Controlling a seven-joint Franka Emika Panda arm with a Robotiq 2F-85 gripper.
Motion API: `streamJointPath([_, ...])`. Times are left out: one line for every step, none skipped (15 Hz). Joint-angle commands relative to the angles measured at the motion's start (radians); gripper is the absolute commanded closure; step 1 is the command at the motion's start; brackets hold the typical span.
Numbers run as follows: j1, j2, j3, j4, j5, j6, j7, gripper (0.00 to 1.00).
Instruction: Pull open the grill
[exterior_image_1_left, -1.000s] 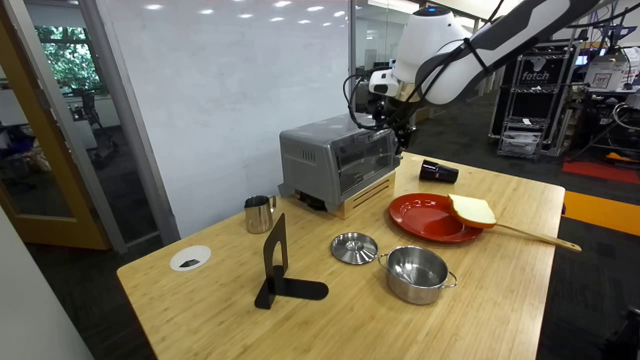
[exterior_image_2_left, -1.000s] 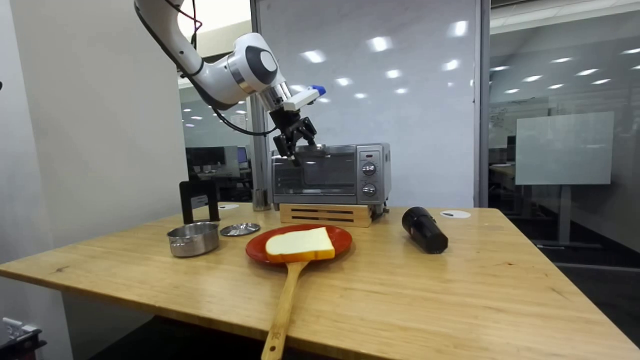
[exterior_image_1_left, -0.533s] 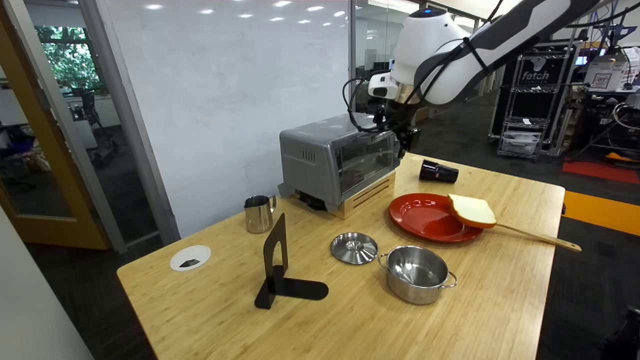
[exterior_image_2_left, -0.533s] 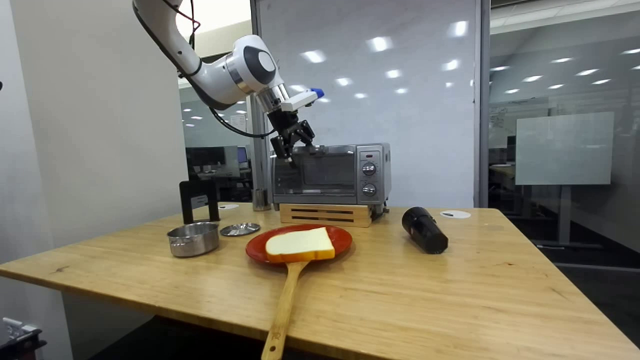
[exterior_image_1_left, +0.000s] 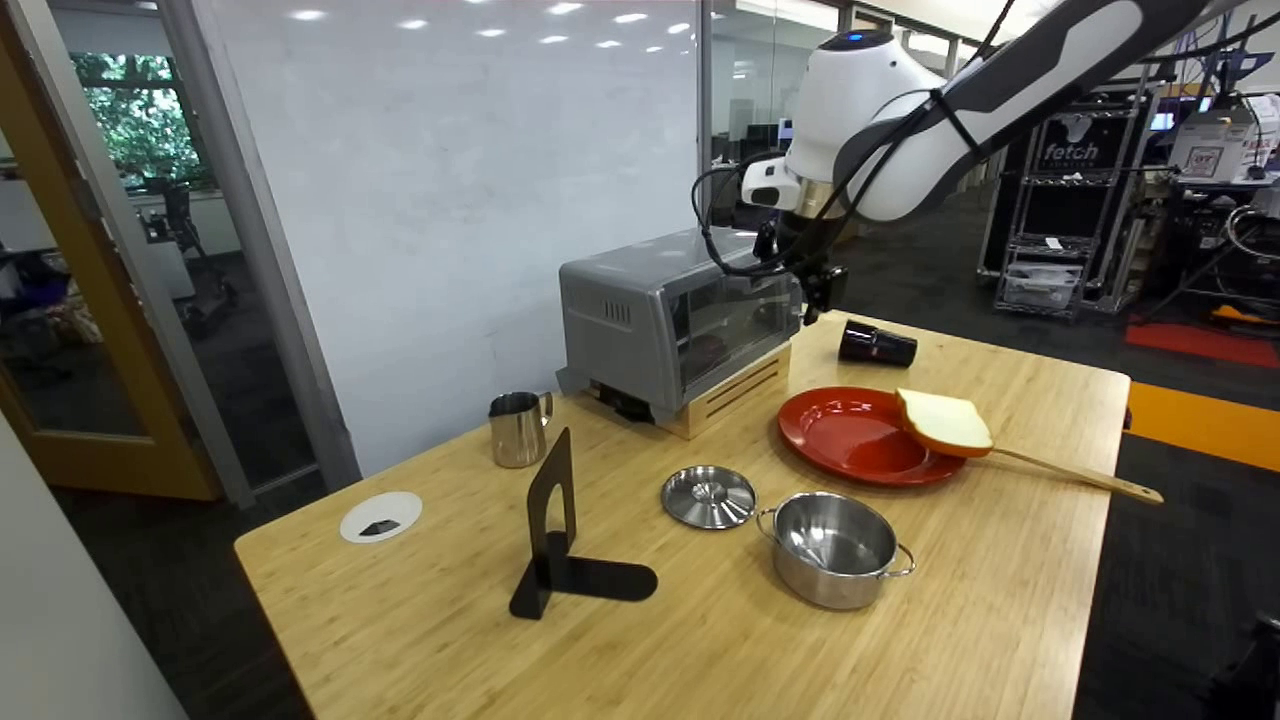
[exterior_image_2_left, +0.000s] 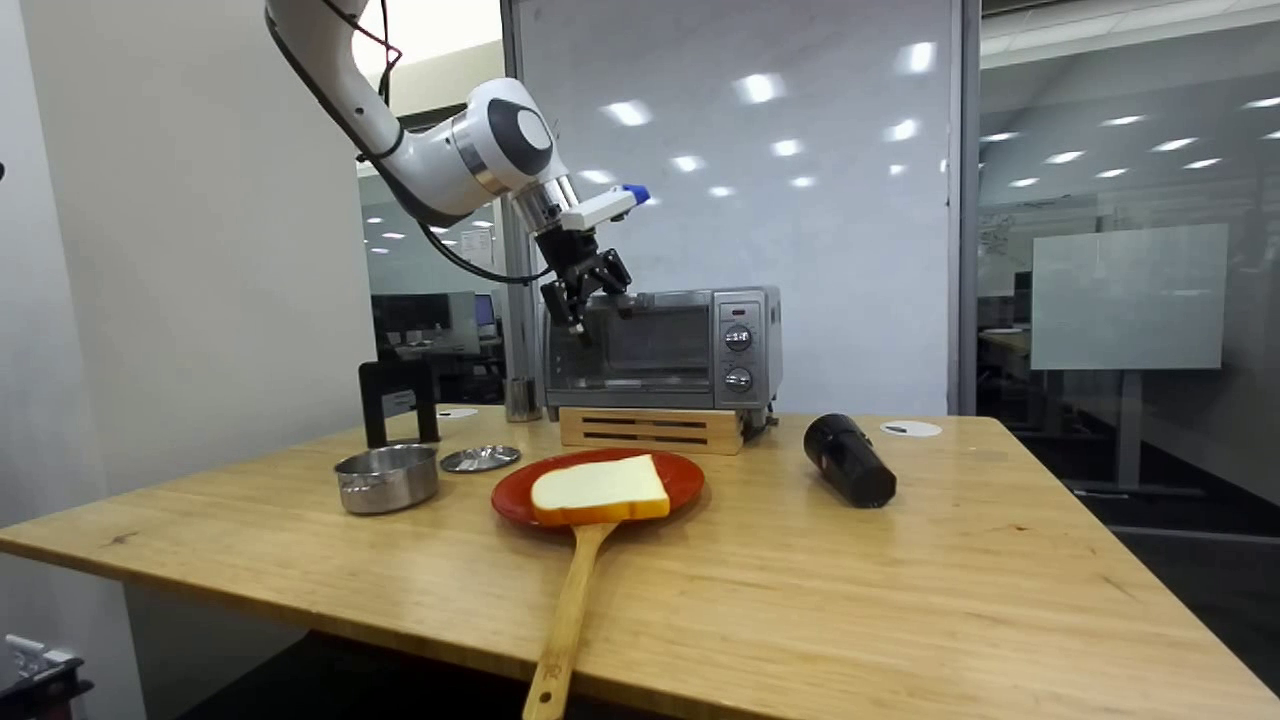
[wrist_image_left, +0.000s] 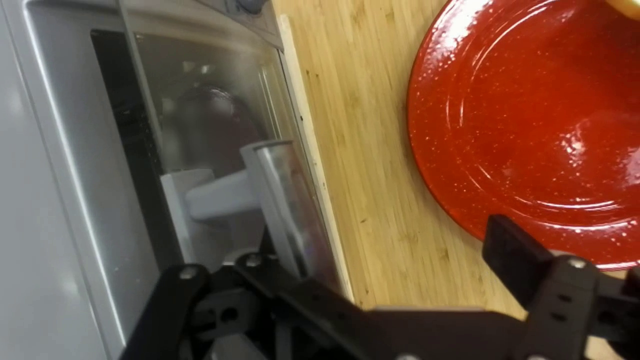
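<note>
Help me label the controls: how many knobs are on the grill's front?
2: the upper knob and the lower knob directly beneath it, beside the door of the grill.

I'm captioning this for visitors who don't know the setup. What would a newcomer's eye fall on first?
Probably the glossy round red plate, on the pale wooden table before the boxy silver-grey metal toaster oven, with a white, orange-crusted bread slice over its rim. Next, the big white-and-black robot arm slanting down from above, its open black two-fingered gripper at the oven's dark glass door. A long wooden handle juts past the table's edge.
</note>
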Motion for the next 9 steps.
streamJointPath([0.011,-0.028,-0.019,-0.067,-0.045,0.026,0.033,0.00])
streamJointPath([0.012,-0.032,-0.020,-0.081,-0.054,0.036,0.040,0.00])
streamJointPath([0.012,-0.036,-0.019,-0.094,-0.060,0.039,0.044,0.00])
streamJointPath([0.012,-0.042,-0.018,-0.108,-0.065,0.042,0.047,0.00])
streamJointPath([0.013,-0.050,-0.017,-0.123,-0.074,0.052,0.056,0.00])
streamJointPath([0.014,-0.061,-0.016,-0.142,-0.080,0.059,0.060,0.00])
streamJointPath([0.014,-0.071,-0.014,-0.158,-0.086,0.065,0.063,0.00])
streamJointPath([0.016,-0.082,-0.013,-0.177,-0.091,0.071,0.066,0.00])
streamJointPath([0.017,-0.093,-0.011,-0.194,-0.091,0.076,0.068,0.00])
